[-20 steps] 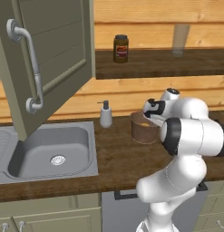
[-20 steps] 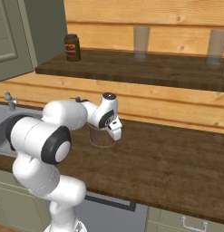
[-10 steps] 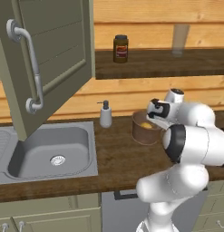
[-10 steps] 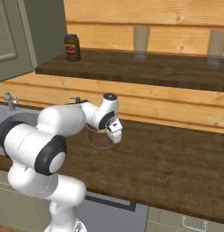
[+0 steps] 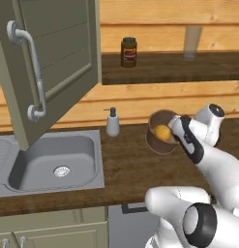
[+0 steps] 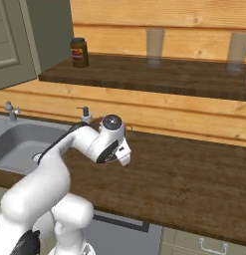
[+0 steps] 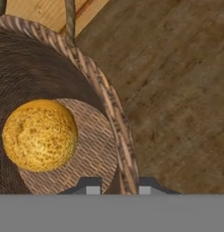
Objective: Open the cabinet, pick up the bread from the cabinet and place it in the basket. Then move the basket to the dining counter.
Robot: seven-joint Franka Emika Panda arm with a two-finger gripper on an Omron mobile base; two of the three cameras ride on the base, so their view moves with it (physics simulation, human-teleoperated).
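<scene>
Hand view: gripper set astride the basket wall, one fingertip inside the rim, one outside, gap narrow (by the look of it pinched on the wicker, not merely hovering). Bread lying loose on the woven floor, inside the rim and off to one side of the inner fingertip, clear of both. Sensible hold for a carry: wall clamped, bun left untouched, nothing to crush.

Seen from the left base view, basket tipped with its mouth towards the camera, bread showing inside, gripper at the rim on the arm's side. Cabinet door swung open, well off to the left of the gripper; placing step judged done, carrying step in hand.

Worktop dark brown wood grain, flat and bare beside the gripper. Soap dispenser near the basket on the side away from the gripper, grey sink beyond it. Above and behind the gripper, a raised dark wood ledge with a brown jar (just a wall shelf, not the dining counter, so no lift up and back needed). Pale plank wall behind all.
</scene>
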